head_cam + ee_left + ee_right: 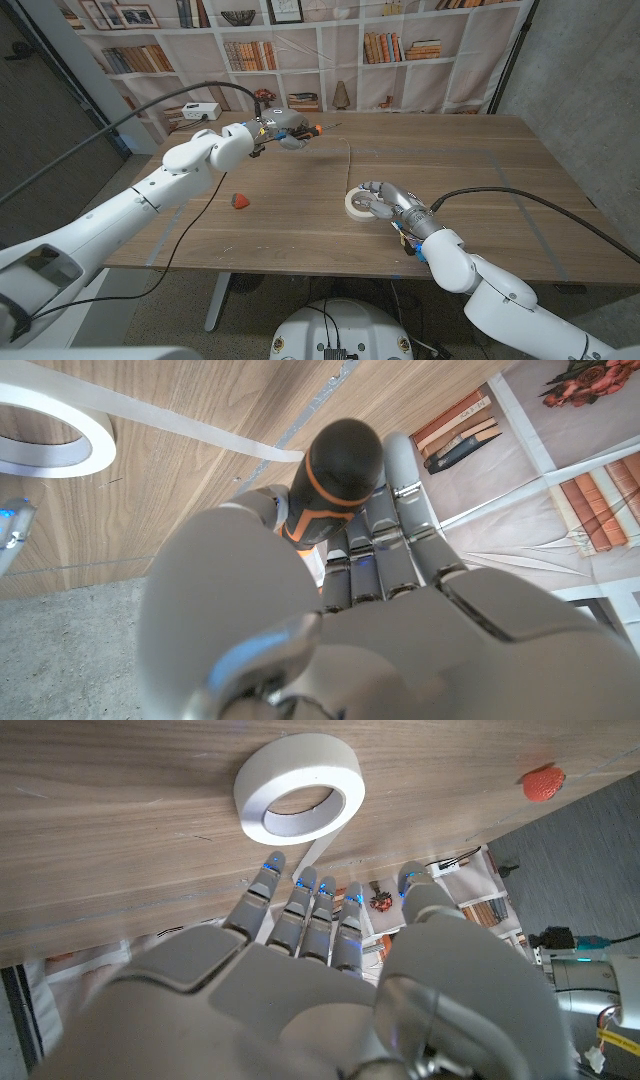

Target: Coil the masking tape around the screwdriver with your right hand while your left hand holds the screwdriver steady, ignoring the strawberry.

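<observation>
My left hand (280, 128) grips the black and orange screwdriver (303, 129) above the far left part of the table, its tip pointing right. In the left wrist view the handle's black butt (335, 465) sticks out of my fingers (400, 530). A thin strip of masking tape (347, 160) runs from the screwdriver down to the white tape roll (356, 204), which lies flat on the table. My right hand (388, 204) sits just right of the roll with its fingers spread toward it. In the right wrist view the fingertips (300, 880) stop short of the roll (300, 785).
A red strawberry (239, 201) lies on the table left of the roll, also seen as strawberry (542, 782). Bookshelves stand behind the table's far edge (420, 116). A black cable hangs over the table's left side (190, 215).
</observation>
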